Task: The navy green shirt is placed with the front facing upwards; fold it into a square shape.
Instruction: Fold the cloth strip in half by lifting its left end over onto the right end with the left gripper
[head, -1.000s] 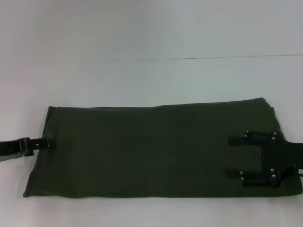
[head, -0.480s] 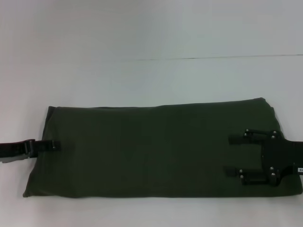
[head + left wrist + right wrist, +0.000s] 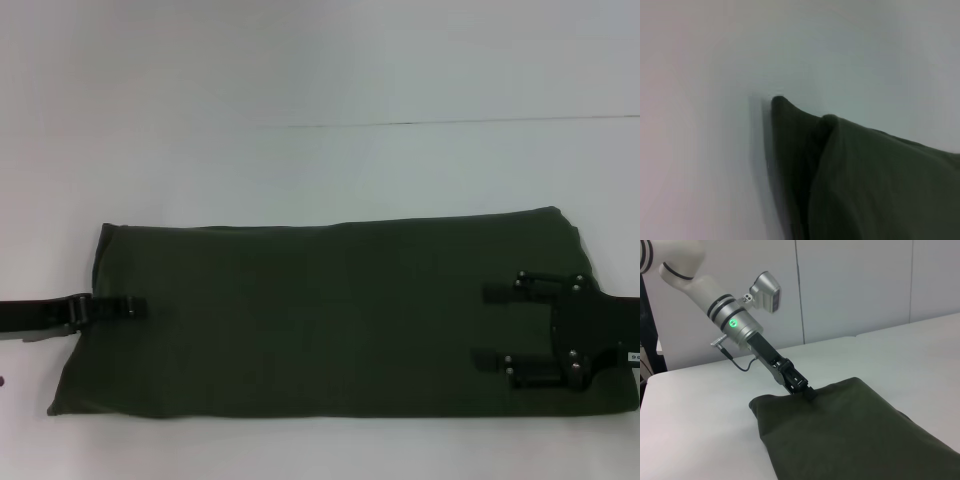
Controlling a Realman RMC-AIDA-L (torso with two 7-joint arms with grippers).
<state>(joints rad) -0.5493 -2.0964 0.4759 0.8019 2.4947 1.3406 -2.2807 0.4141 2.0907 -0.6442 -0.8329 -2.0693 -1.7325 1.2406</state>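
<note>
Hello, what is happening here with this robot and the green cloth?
A two-armed robot is folding a dark green shirt on a white table. The shirt already lies as a long rectangle. The left gripper is over its left end, and the right gripper is over its right end with jaws open. The final fold into a square is not yet done.

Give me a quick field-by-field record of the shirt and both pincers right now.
shirt: dark green shirt lying flat on the white table, folded into a long band, no lettering showing
left pincer: left pincer low over the shirt's left end; the right wrist view shows its tip at the cloth edge
right pincer: right pincer over the shirt's right end, fingers spread apart, holding nothing
fold state: band, not yet a square
</note>
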